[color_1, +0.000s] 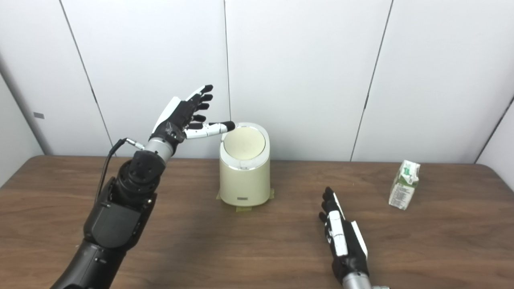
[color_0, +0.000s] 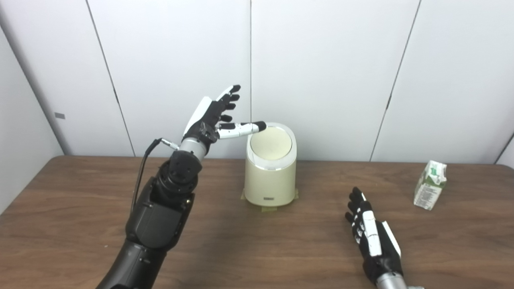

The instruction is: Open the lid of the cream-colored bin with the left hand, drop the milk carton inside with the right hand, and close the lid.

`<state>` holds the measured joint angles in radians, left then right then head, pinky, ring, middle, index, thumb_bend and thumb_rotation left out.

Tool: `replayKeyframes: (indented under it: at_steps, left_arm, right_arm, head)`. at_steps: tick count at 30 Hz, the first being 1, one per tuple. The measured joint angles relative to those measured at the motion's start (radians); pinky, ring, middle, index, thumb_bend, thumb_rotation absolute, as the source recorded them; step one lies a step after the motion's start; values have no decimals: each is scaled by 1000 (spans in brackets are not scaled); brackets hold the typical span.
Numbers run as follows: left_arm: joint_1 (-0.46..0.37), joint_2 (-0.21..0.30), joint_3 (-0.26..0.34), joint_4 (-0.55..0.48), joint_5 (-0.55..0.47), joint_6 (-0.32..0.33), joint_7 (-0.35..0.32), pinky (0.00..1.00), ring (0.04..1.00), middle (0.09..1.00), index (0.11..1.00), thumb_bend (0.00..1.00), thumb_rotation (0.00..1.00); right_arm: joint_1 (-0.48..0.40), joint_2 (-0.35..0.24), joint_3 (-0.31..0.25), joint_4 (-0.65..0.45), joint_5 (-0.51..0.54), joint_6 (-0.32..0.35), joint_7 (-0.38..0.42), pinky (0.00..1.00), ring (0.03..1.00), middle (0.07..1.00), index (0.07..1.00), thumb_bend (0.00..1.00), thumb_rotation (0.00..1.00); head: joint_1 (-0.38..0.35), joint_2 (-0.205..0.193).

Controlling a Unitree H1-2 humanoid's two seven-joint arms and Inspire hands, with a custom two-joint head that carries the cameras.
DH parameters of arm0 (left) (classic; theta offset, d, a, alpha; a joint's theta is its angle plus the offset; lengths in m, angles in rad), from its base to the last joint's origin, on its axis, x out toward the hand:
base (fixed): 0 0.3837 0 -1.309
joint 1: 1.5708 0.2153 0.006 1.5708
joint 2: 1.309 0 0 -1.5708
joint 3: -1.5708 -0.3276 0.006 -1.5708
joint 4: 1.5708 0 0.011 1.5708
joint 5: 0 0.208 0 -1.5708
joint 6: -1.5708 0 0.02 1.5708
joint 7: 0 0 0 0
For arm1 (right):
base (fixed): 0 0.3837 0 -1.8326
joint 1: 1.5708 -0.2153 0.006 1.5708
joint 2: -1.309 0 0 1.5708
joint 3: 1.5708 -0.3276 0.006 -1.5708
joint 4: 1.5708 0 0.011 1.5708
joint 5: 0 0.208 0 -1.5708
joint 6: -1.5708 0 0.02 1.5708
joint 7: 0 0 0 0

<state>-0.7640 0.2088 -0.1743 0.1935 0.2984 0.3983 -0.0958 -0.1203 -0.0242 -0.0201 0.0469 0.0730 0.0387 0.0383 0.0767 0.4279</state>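
The left hand (color_0: 212, 116) was held up high beside the cream bin (color_0: 270, 176), its fingers spread apart and holding nothing. Its thumb (color_0: 243, 129) pointed right, with the tip at the left edge of the lid (color_0: 271, 143), which was shut. The right hand (color_0: 371, 237) lay low over the table (color_0: 80, 224), fingers straight, a little apart and empty. The milk carton (color_0: 430, 185) stood far off to the right, near the table's edge, with bare wood between it and the right hand. Its green print was too small to read. The bin had a small label low on its front, too blurry to read.
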Motion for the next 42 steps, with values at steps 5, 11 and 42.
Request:
replayKeyframes:
  at_steps: [5, 11, 42]
  left_arm:
    - [-48, -1, -47, 70, 49, 13, -11, 732, 897, 941, 955, 900, 187]
    - [-96, -7, -76, 138, 95, 26, -21, 807, 952, 963, 966, 898, 86]
    - [-200, 68, -396, 253, 498, -106, -71, 922, 984, 969, 965, 993, 66]
  right_arm:
    - [-9, 0, 0, 10, 3, -4, 4, 1000, 1000, 1000, 1000, 613, 1000]
    - [-9, 0, -1, 10, 4, -4, 4, 1000, 1000, 1000, 1000, 609, 1000]
    - [-1, 8, 0, -12, 20, 16, 1, 1000, 1000, 1000, 1000, 620, 1000]
  head:
    - [0, 6]
    - [2, 8]
    - [-14, 43]
